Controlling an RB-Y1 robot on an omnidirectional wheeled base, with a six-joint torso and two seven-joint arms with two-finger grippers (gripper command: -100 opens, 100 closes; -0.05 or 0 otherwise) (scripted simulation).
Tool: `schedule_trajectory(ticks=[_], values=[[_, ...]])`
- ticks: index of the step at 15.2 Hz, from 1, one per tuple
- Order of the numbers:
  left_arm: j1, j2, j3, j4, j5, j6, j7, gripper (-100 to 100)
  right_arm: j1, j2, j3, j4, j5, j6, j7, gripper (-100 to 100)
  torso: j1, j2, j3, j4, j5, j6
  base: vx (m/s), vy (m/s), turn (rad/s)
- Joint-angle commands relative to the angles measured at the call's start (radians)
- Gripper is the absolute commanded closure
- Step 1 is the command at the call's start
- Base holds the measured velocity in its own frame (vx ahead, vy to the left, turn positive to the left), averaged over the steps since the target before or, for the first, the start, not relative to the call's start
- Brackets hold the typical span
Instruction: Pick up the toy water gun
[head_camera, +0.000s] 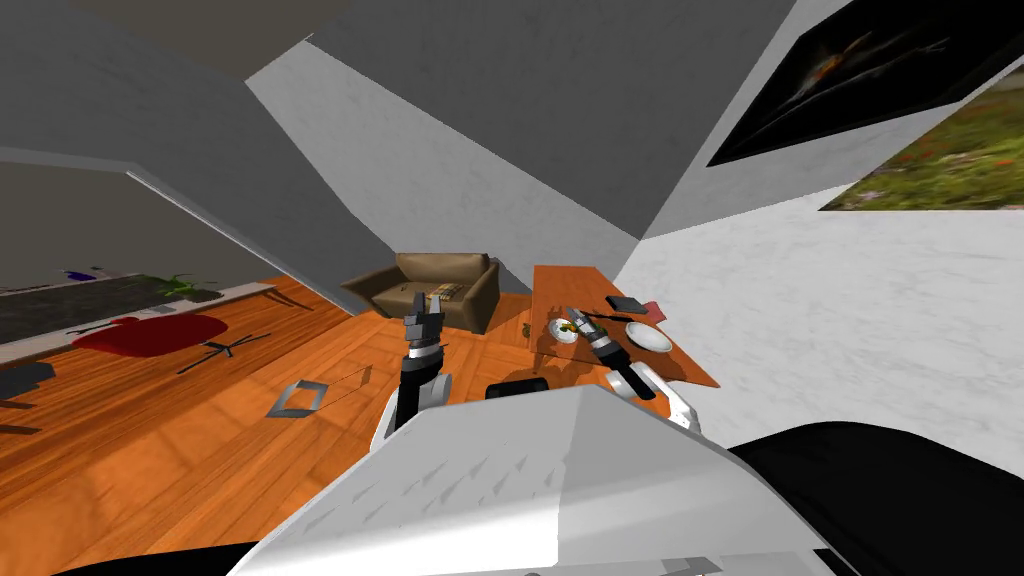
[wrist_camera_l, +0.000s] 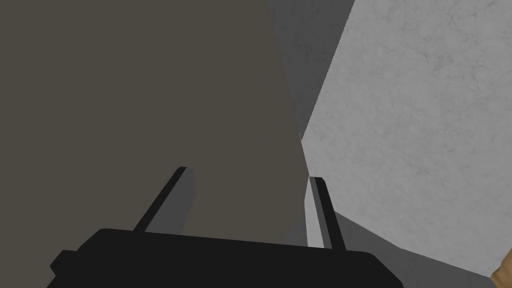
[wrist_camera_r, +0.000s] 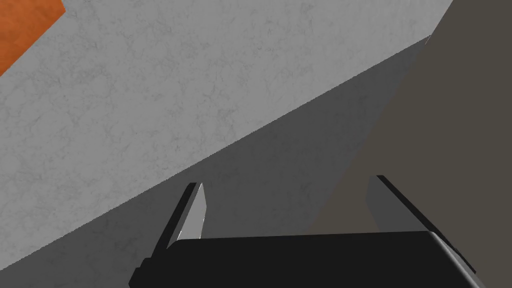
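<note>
One red chair is standing on the orange wooden floor (head_camera: 150, 470) at the left of the frame, and a small grey frame (head_camera: 300, 398) is lying nearer the middle. A brown armchair (head_camera: 432, 288) is standing against the grey wall, and the left gripper (head_camera: 424, 318) is hanging in front of it, its fingers (wrist_camera_l: 172, 202) standing wide apart and gripping nothing. Right of the armchair, an orange-brown table (head_camera: 565, 285) is standing beside the white wall. A small white dish (head_camera: 558, 337) is sitting on its near part, and the yellow-green thing on that dish seems to be the toy water gun (head_camera: 569, 327), though it is too small to tell for certain. The right gripper (head_camera: 577, 318) is hovering just above it, pointing up toward the wall, fingers (wrist_camera_r: 192, 215) spread wide and empty. Further right a larger white plate (head_camera: 650, 337) and a dark flat thing (head_camera: 627, 303) are lying on the table, and a dark picture (head_camera: 860, 70) is hanging at the upper right.
</note>
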Motion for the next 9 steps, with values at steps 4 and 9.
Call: schedule_trajectory(ticks=[4, 9], values=[[0.0, 0.0, 0.0, 0.0, 0.0, 0.0, 0.0, 0, 0.024, -0.091, -0.005, 0.079, 0.053, -0.006, 0.005, -100, 0.0, 0.001, 0.0, 0.0, 0.0, 0.0, -0.016, 0.067, 0.278], [0.0, 0.0, 0.0, 0.0, 0.0, 0.0, 0.0, 0, 0.067, -0.195, -0.009, 0.187, 0.13, -0.02, 0.008, -100, -0.001, 0.0, 0.0, 0.0, 0.0, -0.001, -0.006, 0.051, 0.362]])
